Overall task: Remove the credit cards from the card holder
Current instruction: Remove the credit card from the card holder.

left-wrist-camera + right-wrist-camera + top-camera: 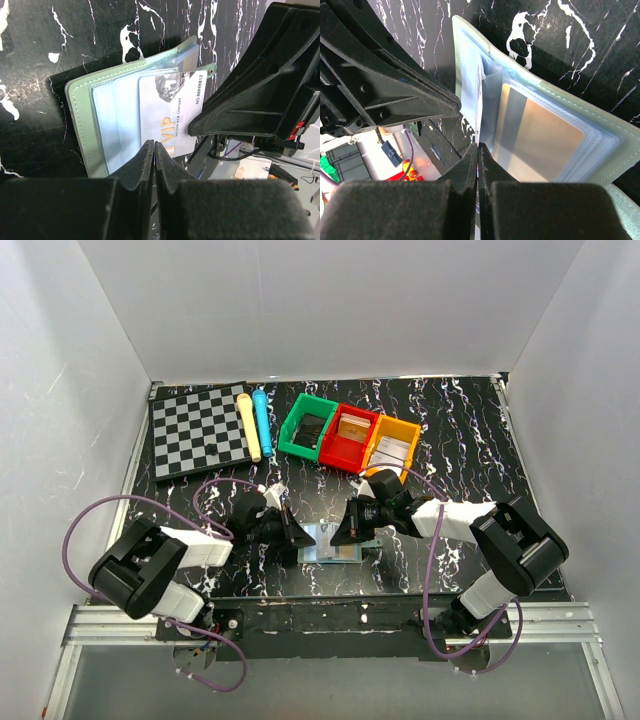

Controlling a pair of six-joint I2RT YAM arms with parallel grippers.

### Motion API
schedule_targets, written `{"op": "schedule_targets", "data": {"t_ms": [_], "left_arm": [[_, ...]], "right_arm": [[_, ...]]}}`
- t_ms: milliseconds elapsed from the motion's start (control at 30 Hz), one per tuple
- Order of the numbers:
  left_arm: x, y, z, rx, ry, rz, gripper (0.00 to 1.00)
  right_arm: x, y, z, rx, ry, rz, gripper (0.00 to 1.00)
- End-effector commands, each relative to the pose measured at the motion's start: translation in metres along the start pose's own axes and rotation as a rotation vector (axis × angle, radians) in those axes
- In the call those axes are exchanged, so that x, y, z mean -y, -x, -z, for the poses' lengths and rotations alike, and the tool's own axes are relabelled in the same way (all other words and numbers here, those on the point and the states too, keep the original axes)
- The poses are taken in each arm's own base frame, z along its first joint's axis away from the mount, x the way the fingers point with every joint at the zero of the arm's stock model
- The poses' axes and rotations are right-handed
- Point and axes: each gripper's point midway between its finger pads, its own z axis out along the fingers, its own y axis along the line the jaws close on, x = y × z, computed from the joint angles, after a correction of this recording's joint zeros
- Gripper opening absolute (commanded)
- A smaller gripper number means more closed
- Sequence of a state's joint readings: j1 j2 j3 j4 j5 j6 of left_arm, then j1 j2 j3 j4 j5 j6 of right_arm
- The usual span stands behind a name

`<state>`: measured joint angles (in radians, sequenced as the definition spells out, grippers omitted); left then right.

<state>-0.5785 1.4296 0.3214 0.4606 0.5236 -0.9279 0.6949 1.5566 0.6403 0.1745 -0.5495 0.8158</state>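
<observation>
While the left gripper closes on a leaf of the card holder point(77, 115) to steady it, the right gripper pinches the VIP card point(172, 115), probably to slide it out

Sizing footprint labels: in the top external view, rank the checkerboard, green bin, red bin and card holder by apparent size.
1. checkerboard
2. green bin and red bin, look alike
3. card holder, smallest, though partly hidden

The card holder point(333, 552) (pale blue) lies flat between the left jaws and the right jaws
</observation>
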Motion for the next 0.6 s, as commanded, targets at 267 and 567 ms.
{"op": "schedule_targets", "data": {"t_ms": [267,567], "left_arm": [[-0.008,0.002,-0.007,0.005,0.025,-0.014,0.01],[-0.012,-0.002,-0.011,-0.012,0.027,-0.004,0.00]], "right_arm": [[-0.016,0.011,0.001,0.027,0.057,0.027,0.05],[-0.018,0.011,0.002,0.034,0.072,0.037,0.22]]}}
